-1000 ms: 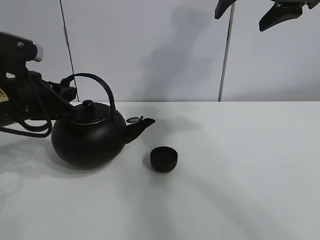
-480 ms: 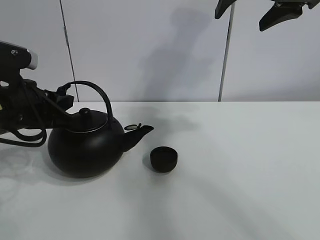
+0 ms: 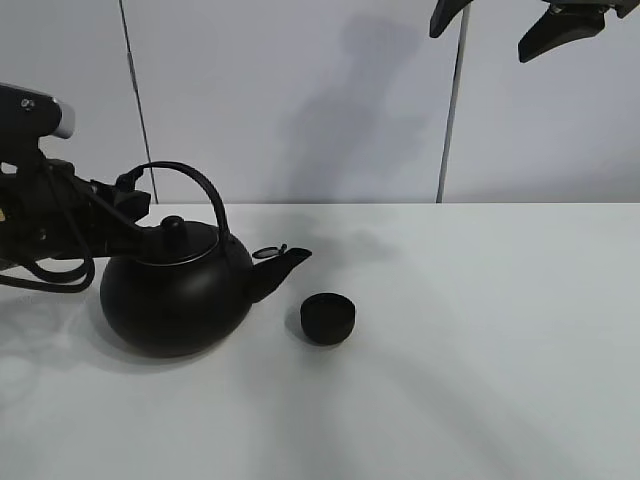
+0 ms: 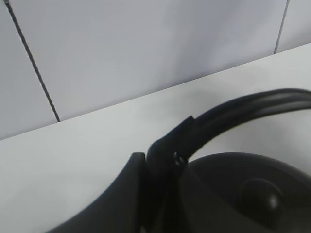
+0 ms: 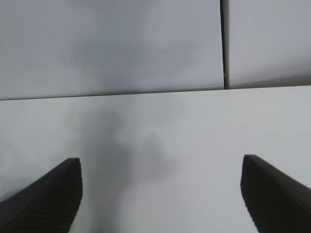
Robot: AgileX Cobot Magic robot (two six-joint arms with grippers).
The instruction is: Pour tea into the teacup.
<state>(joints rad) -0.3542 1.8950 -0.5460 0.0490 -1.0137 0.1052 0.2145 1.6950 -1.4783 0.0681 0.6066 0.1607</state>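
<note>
While my left hand pinches the kettle handle, spout just beside the teacup, I judge pouring already over; right hand spread.

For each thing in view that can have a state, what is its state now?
kettle: upright on the table, lid on
teacup: upright, beside the spout, apart from it
left gripper: shut on the kettle's handle
right gripper: open, raised high, holding nothing
</note>
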